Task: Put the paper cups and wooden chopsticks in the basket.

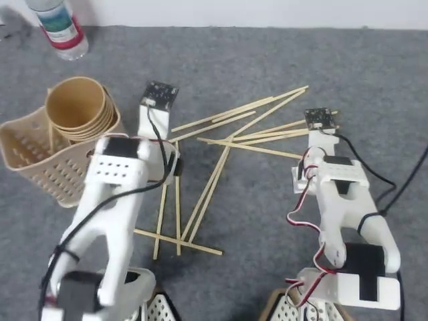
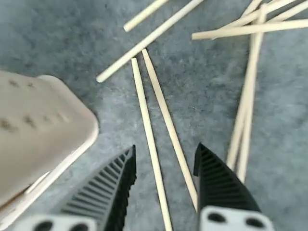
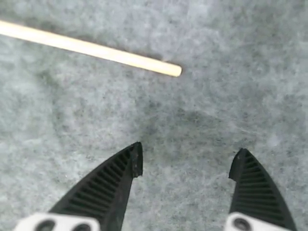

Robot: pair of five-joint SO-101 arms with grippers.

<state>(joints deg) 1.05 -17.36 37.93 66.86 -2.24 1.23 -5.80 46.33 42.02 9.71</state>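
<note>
Beside basket (image 2: 43,125) — left claw (image 2: 166,148) spread above two chopsticks (image 2: 144,110).

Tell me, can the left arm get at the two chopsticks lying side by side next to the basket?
Probably yes. The left gripper hangs open right above the two chopsticks, nothing lies across them there, and the basket sits off to one side.

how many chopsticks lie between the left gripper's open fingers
2, both flat on the carpet inside the left gripper: one chopstick nearer the basket, the other chopstick beside the far finger. None looks hidden.
</note>
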